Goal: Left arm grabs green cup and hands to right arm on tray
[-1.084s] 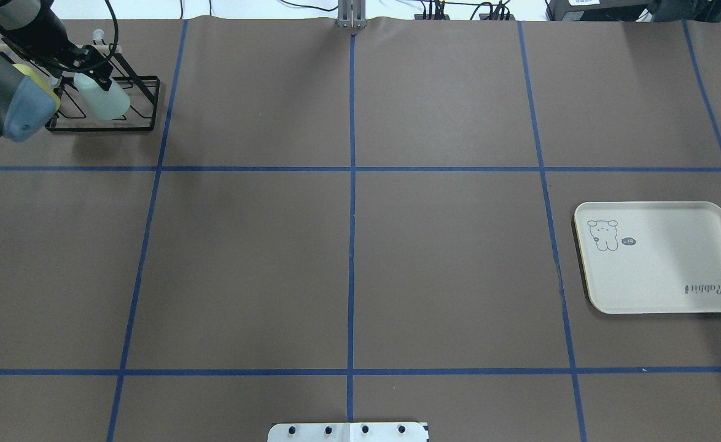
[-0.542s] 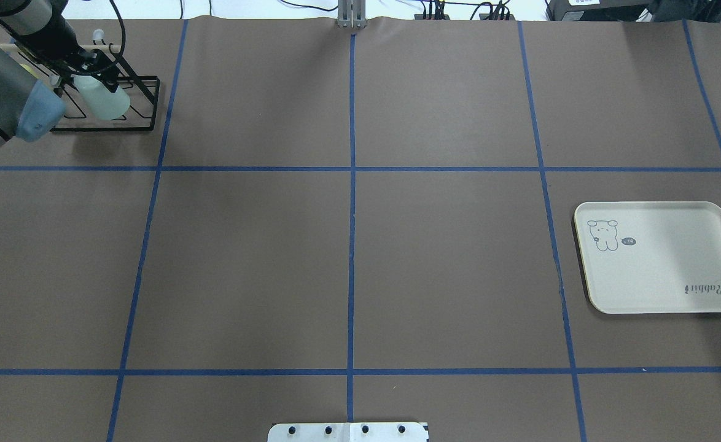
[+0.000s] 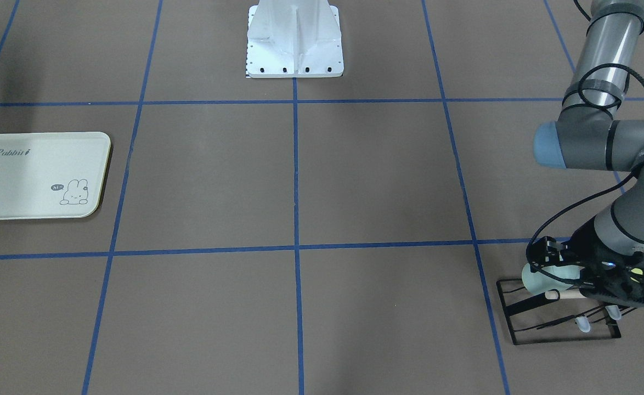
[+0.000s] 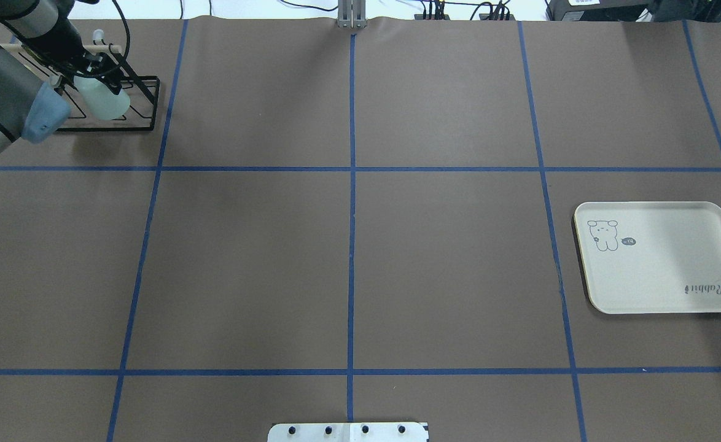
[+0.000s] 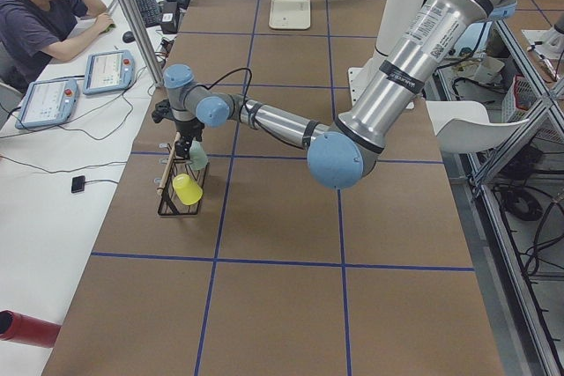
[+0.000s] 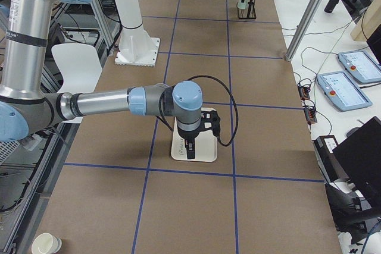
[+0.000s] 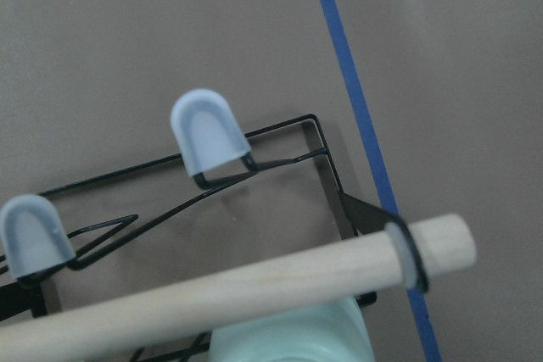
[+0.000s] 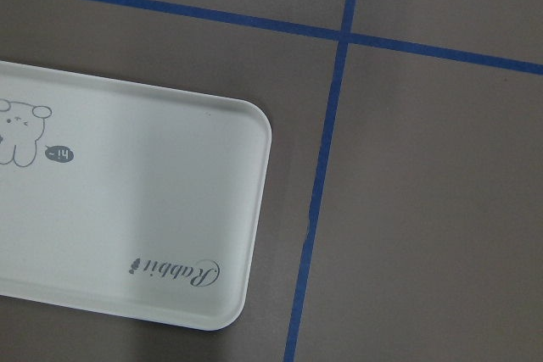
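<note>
Overhead exterior view: the left end effector [image 4: 97, 77] sits at the black wire rack [image 4: 121, 129] in the far left corner of the surface [image 4: 446, 264], right against the green cup [image 4: 105, 103], which rests tilted in the rack under a wooden dowel [image 7: 254, 286] — whether the fingers pinch it, I cannot tell. The right end effector [image 6: 189, 147] hangs over the tray [image 4: 661, 270], well apart from the cup — spread or pressed together, I cannot tell.

Brown table [image 4: 446, 270], blue tape lines [image 4: 352, 245]

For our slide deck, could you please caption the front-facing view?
Left claw at the green cup on the wire rack; tray far across.
</note>
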`<state>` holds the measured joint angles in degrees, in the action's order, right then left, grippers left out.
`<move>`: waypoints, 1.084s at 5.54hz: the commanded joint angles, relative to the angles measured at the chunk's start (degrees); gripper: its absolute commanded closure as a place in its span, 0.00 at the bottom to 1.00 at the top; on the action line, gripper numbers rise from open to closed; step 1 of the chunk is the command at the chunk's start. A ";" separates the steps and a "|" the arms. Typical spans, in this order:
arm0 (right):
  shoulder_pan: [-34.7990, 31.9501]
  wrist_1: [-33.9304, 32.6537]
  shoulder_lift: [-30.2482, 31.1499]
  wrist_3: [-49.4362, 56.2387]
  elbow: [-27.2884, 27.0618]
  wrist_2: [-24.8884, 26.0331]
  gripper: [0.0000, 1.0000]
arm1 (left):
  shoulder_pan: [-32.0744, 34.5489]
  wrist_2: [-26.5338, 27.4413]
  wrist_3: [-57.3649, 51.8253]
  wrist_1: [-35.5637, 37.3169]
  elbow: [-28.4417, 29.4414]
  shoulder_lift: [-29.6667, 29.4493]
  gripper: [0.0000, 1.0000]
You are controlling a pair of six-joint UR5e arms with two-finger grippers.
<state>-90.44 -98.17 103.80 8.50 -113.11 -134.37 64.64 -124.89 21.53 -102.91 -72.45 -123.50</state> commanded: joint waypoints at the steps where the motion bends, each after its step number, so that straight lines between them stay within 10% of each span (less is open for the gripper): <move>1: 0.00 0.00 0.00 -0.06 0.00 -0.19 0.00 | -0.04 0.00 0.00 -0.01 -0.06 0.10 0.18; 6: 0.00 0.00 0.00 0.03 0.00 -0.54 0.00 | -0.04 1.93 -0.09 0.07 -0.15 0.11 0.17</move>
<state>-90.44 -98.16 103.80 8.52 -113.12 -134.89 64.60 -123.13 21.46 -102.84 -72.59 -123.39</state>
